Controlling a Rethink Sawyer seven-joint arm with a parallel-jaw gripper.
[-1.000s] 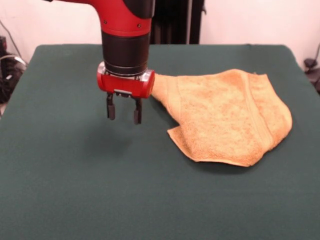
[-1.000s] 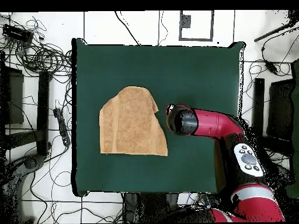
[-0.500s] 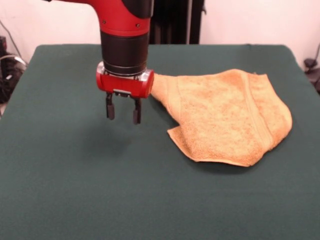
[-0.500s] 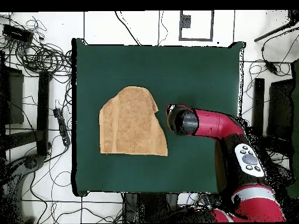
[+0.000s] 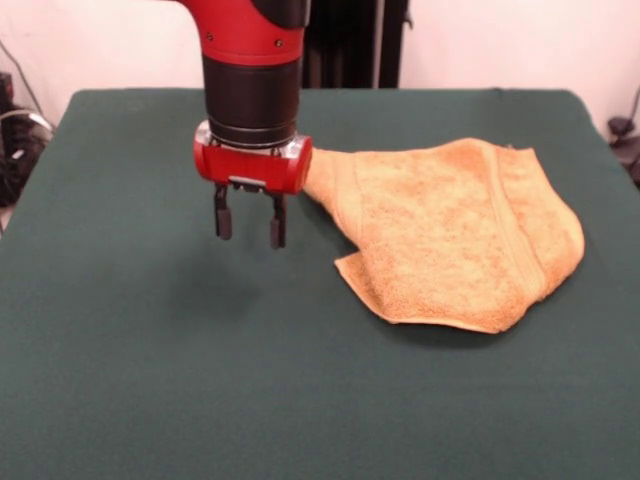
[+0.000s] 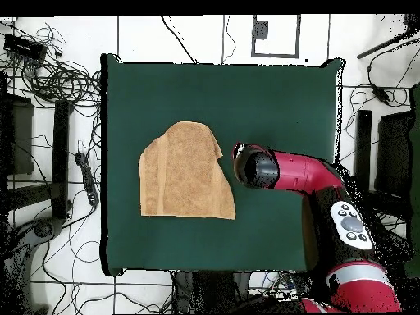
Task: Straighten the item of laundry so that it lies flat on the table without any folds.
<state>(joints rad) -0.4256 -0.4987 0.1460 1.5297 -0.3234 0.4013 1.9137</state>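
The green worktop (image 5: 150,380) filled most of the front view. The mustard towel (image 5: 455,235) lay folded right of centre in the front view, one corner doubled under. The end effector (image 5: 249,222) hovered left of it, fingers apart, holding nothing.

Towel (image 5: 455,235) on surface (image 5: 150,360), folded, nearer one side edge, clear of all edges. Claw (image 5: 249,223) above bare surface just beside towel's corner, not touching.
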